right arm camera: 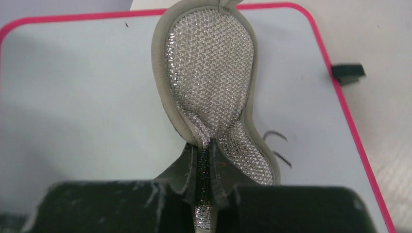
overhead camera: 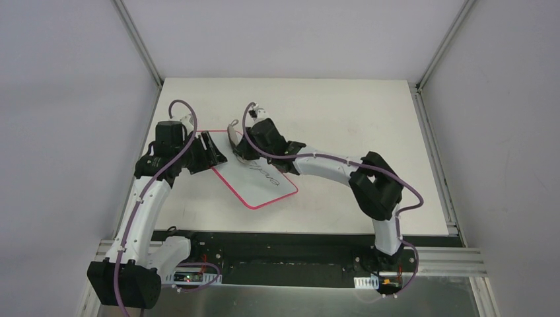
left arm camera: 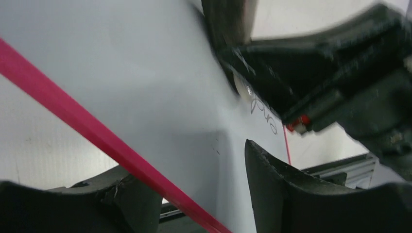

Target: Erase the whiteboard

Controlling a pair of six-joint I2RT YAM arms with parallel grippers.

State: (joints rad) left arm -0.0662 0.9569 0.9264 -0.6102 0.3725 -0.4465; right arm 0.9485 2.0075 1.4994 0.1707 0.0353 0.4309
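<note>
From above, the flat white rectangular whiteboard with a thin red-pink frame (overhead camera: 261, 191) lies askew on the pale table (overhead camera: 343, 112). The left gripper (overhead camera: 212, 150) sits over its left corner. The right gripper (overhead camera: 236, 142) is just beside it, over the board's far part, and carries a grey peanut-shaped pad with a silvery mesh face (overhead camera: 232, 132). Black handwriting (overhead camera: 264, 175) shows on the board just in front of the right gripper, on its near side

In the left wrist view the black fingers (left arm camera: 291, 194) stand well apart. The red frame runs between them, one finger over the white surface and the other outside the frame. I cannot tell whether either presses on the whiteboard. Ahead and to the right, the right gripper hangs over the handwriting

In the right wrist view the right gripper (right arm camera: 204, 204) is closed on the pad's narrow middle. The pad reaches forward over the whiteboard towards its far frame, mesh face towards the camera. Two dark pen strokes (right arm camera: 277, 145) lie just right of the pad. A small black tab (right arm camera: 347, 72) sits further right, outside the frame
</note>
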